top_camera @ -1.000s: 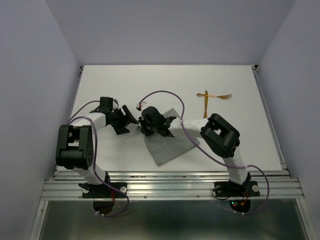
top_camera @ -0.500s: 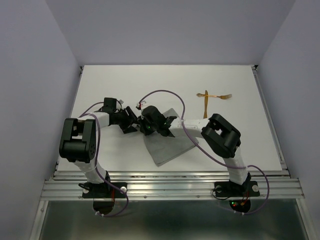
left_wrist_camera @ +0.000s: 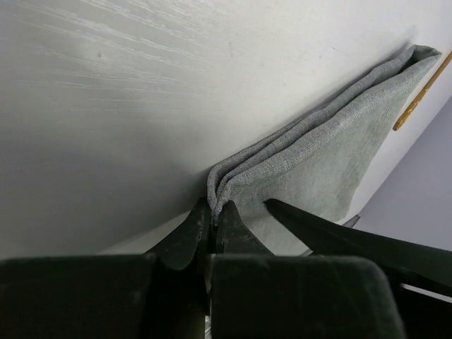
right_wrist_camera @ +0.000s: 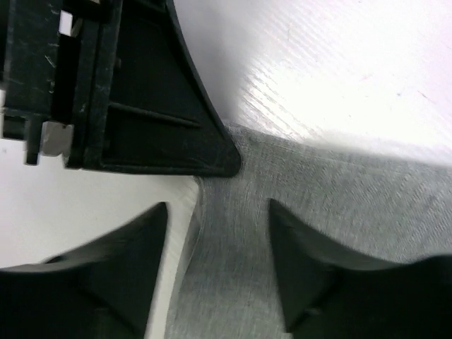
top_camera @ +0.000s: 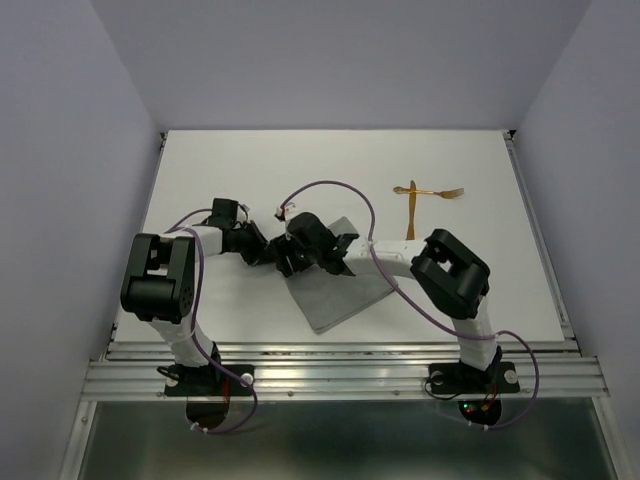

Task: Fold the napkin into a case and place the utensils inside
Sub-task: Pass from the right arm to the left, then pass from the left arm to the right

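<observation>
Found napkin (top_camera: 345,300) lying in flat stacked layers on bench (top_camera: 200,170), not yet a narrow case. Observed left pincer (left_wrist_camera: 214,212) clamped on napkin's left corner, both fingers pinched tight on the layered edge. Observed right pincer (right_wrist_camera: 217,206) open, fingers spread either side of napkin's edge just beside that same corner, gripping nothing, close against left pincer. Located utensils (top_camera: 411,200) beyond napkin's far right side, well apart from it, crossed on bench, untouched. Traced napkin's folded edge from the held corner straight away from left pincer toward the corner nearest utensils. Took that line as the long axis, with all cloth lying ahead and to the right of left pincer, none behind it. Rated left pincer as the only one with hold of napkin, right pincer as equally near but idle. Judged folding stage unfinished, loading of utensils not begun. Judged coming move to hinge on a handover or regrasp at the held corner. Flagged risk: layers slipping apart at the pinch, or right pincer's spread fingers snagging the edge during that move.
</observation>
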